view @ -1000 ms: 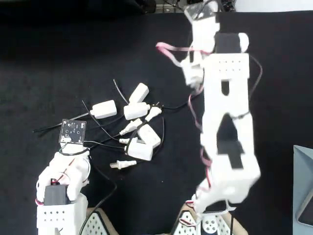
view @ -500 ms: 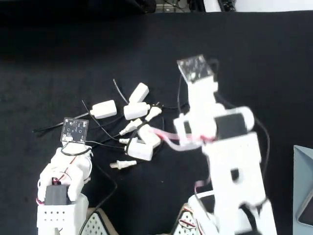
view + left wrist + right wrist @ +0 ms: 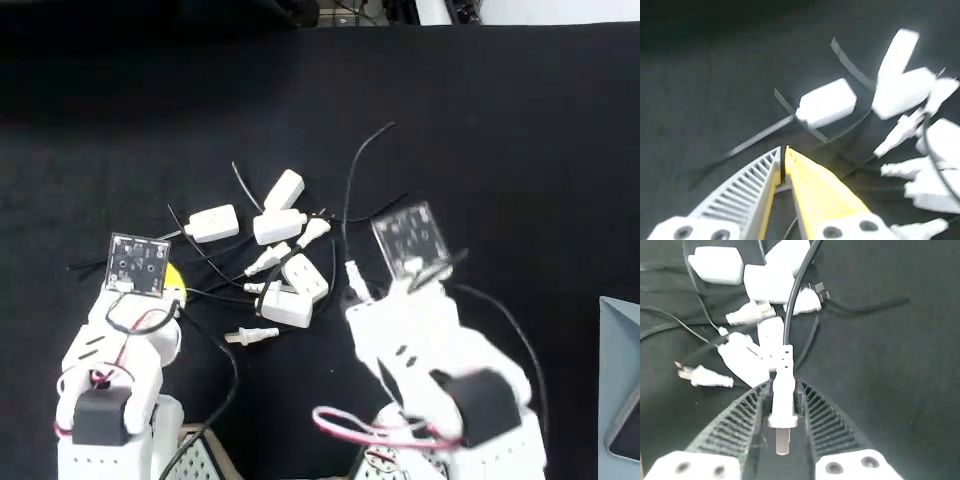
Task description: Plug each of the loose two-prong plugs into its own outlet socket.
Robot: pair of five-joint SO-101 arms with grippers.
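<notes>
My right gripper (image 3: 783, 390) is clamped on a two-prong plug (image 3: 781, 407). Its long axis runs along my fingers, with the prongs apparently toward my wrist. The outlet sockets (image 3: 305, 277) lie just left of it, at the centre of the high view. My left gripper (image 3: 784, 152) is closed, empty, and farther off.

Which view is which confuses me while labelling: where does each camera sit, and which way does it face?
High view: fixed above the black table, looking down; both arms show at its near edge.
Left wrist view: on the left arm's wrist, looking along its shut grey-and-yellow end effector toward a white rectangular socket block.
Right wrist view: on the right arm's wrist, looking along its end effector, shut on a white two-prong plug with a black cord.
Shared: all three show that socket block.
</notes>
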